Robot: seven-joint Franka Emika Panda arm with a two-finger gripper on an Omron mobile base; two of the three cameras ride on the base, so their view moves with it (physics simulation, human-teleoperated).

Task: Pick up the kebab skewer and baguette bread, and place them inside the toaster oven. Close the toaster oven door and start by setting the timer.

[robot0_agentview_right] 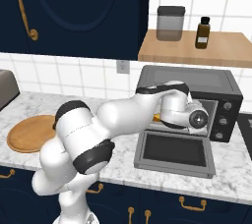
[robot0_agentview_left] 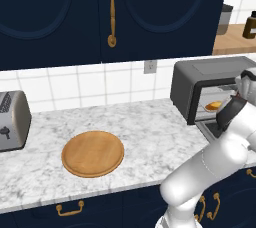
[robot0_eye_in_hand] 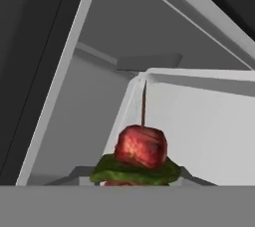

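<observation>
— While the kebab skewer (robot0_eye_in_hand: 141,154) sits this close in front of the hand camera, stick pointing into the toaster oven (robot0_agentview_right: 189,101), we take it that the end effector (robot0_agentview_right: 158,118) is partly closed on it, though its fingertips are hidden from us.

— Agreed. The baguette bread (robot0_agentview_left: 214,105) already lies inside on the rack, and the toaster oven door (robot0_agentview_right: 174,153) is dropped flat over the tabletop (robot0_agentview_left: 145,137). So this step is setting the skewer down.

— We should carry it deeper, keep it level, and lower it onto the pale tray (robot0_eye_in_hand: 199,131) beside the bread, not on top of it.

— And we open only once it rests, then back straight out, clear of the cavity walls and the door.
</observation>
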